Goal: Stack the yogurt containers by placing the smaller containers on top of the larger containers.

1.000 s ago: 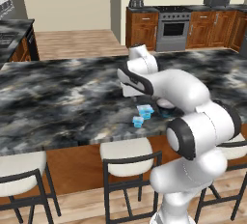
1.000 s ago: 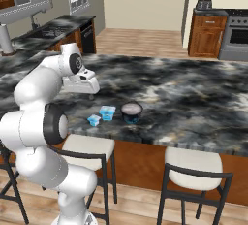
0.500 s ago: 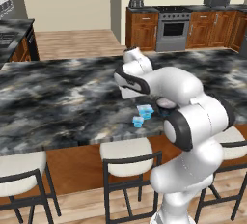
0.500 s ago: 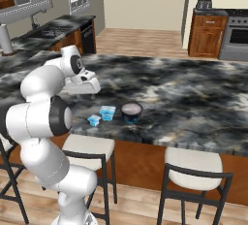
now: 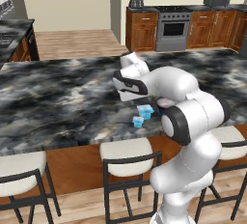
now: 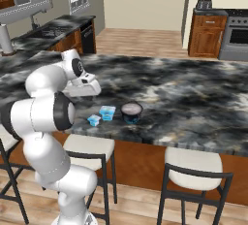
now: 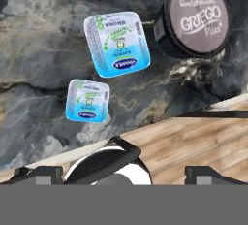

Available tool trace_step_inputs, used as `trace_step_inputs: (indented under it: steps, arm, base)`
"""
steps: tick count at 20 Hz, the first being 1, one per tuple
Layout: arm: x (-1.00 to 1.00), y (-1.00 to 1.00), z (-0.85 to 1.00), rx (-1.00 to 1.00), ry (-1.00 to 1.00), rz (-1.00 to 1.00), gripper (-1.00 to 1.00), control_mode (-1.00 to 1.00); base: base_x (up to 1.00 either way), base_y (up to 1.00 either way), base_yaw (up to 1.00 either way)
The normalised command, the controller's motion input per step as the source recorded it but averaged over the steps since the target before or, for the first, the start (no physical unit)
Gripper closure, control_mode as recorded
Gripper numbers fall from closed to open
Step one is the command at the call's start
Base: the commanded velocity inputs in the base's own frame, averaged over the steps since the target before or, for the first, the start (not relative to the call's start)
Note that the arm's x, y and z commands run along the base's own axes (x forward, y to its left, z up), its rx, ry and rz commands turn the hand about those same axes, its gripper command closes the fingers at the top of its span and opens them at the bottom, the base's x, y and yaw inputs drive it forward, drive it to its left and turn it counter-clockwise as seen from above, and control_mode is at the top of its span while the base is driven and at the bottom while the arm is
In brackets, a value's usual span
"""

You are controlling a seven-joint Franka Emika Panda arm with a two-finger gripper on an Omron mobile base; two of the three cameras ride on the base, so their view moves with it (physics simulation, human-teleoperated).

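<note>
The wide dark-rimmed tub (image 7: 196, 16) sits near the marble counter's (image 6: 193, 93) front edge, the bigger blue cup (image 7: 117, 43) just beside it, the tiny cup (image 7: 87, 101) beyond. Since a second ago the arm has swung closer over them; nothing is stacked yet. The gripper (image 7: 118, 173) hangs spread and empty, fingertips cut off.

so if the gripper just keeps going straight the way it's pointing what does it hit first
Probably the floor or stool past the counter edge. In the hand view the open gripper appears against wood floor, with the smallest yogurt cup off-centre beyond. Depth is unclear.
</note>
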Motion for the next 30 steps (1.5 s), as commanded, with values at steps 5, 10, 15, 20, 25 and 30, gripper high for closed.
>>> trace_step_inputs:
  steps: [5, 10, 15, 20, 25, 30]
  arm:
    - [0.21, -0.01, -0.16, 0.0, -0.01, 0.0, -1.0, -1.0]
    - [0.17, -0.05, -0.17, 0.0, -0.03, 0.0, -1.0, -1.0]
    - [0.15, -0.07, -0.15, 0.0, -0.03, 0.0, -1.0, -1.0]
    - [0.14, -0.08, -0.12, -0.02, -0.01, 0.0, -1.0, -1.0]
    - [0.02, -0.07, -0.09, 0.0, 0.0, 0.0, -1.0, -1.0]
    - [0.01, 0.0, -0.08, 0.0, 0.0, 0.0, -1.0, -1.0]
  base:
    - [0.0, 0.0, 0.0]
    - [0.0, 0.0, 0.0]
    - [0.0, 0.0, 0.0]
    - [0.0, 0.0, 0.0]
    - [0.0, 0.0, 0.0]
    - [0.0, 0.0, 0.0]
